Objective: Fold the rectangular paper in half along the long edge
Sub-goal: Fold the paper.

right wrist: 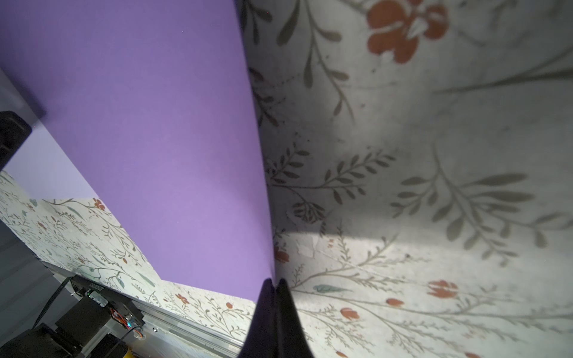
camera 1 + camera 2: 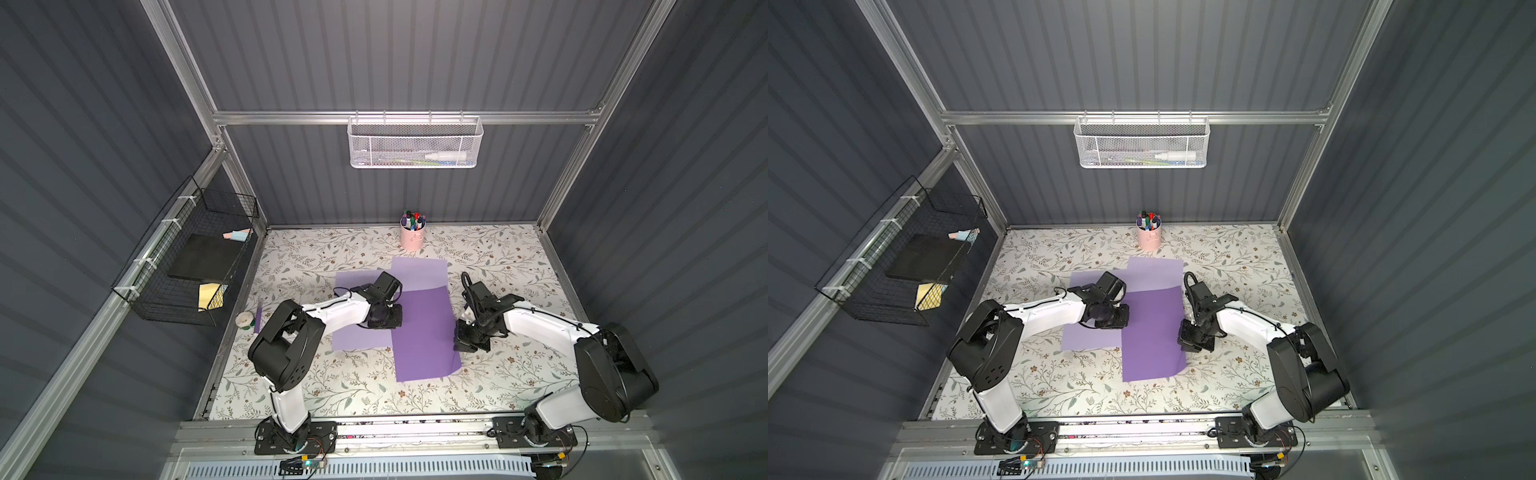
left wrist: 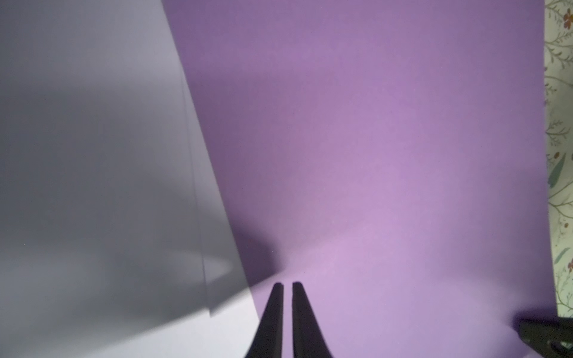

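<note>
Grey-walled booth, floral table [image 2: 511,266]. Purple paper [image 2: 424,332] lies mid-table, long edges running front to back, and overlaps a lavender sheet [image 2: 359,334] on its left side. More lavender shows at its far end, short of the pink cup [image 2: 412,239] of markers. Right fingers [image 1: 288,310] are pressed together on the paper's right long edge near the front corner; that corner curls up off the table. Left fingers [image 3: 274,310] are nearly together with a thin slit, tips over the paper just inside its left edge, nothing visible between them.
</note>
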You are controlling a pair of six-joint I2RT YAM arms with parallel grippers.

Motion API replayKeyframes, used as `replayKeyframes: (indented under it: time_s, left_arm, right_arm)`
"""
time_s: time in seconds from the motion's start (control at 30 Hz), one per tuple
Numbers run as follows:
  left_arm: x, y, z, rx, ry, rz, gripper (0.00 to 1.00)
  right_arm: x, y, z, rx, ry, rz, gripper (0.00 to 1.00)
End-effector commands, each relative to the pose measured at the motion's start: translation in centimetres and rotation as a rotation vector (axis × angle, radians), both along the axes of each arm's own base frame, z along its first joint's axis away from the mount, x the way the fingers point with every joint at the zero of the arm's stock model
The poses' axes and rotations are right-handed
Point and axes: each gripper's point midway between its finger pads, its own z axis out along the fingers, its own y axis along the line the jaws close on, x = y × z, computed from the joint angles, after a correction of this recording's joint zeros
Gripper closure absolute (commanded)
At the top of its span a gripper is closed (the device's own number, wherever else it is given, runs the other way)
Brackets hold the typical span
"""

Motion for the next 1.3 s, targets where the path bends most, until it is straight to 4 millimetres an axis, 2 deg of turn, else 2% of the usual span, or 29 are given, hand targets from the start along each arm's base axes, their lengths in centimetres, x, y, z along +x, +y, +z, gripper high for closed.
replayKeyframes:
  time_s: [0.0, 0.13, 0.3, 0.4, 0.53, 0.67, 0.8, 0.9, 1.07, 1.27]
  left_arm:
    - [-0.7, 0.1, -1.0, 0.007, 0.03, -0.005, 0.92]
    - [-0.9, 0.5, -2.1, 0.03, 0.043, -0.002, 0.99]
    - [-1.7, 0.9, -3.7, 0.048, 0.08, -0.005, 1.0]
    - [-2.1, 1.3, -4.0, 0.061, 0.087, -0.01, 1.0]
    - [-2.5, 1.5, -4.0, 0.058, 0.09, -0.011, 1.0]
    - [-2.5, 1.6, -4.0, 0.061, 0.09, -0.01, 1.0]
    - [-2.5, 1.7, -4.0, 0.065, 0.087, -0.006, 1.0]
    - [-2.5, 1.9, -3.8, 0.07, 0.08, -0.002, 1.0]
    - [-2.5, 2.1, -3.6, 0.076, 0.075, 0.005, 1.0]
    - [-2.5, 2.3, -3.7, 0.082, 0.075, 0.011, 1.0]
  right_arm:
    - [0.7, 0.4, 0.5, -0.006, -0.008, -0.002, 1.0]
    - [1.1, 1.3, 1.6, -0.008, -0.028, 0.067, 1.0]
    - [1.9, 1.7, 2.9, -0.1, -0.075, 0.129, 1.0]
    - [2.0, 2.3, 3.5, -0.142, -0.094, 0.167, 1.0]
    - [1.9, 4.3, 4.0, -0.144, -0.115, 0.233, 1.0]
    - [1.7, 7.4, 4.3, -0.127, -0.136, 0.319, 1.0]
    - [0.9, 10.5, 4.1, -0.076, -0.129, 0.395, 1.0]
    - [0.3, 12.1, 3.8, -0.042, -0.121, 0.422, 1.0]
    - [-0.3, 13.6, 3.6, 0.038, -0.098, 0.434, 1.0]
    - [-0.7, 13.9, 2.2, 0.062, -0.077, 0.44, 1.0]
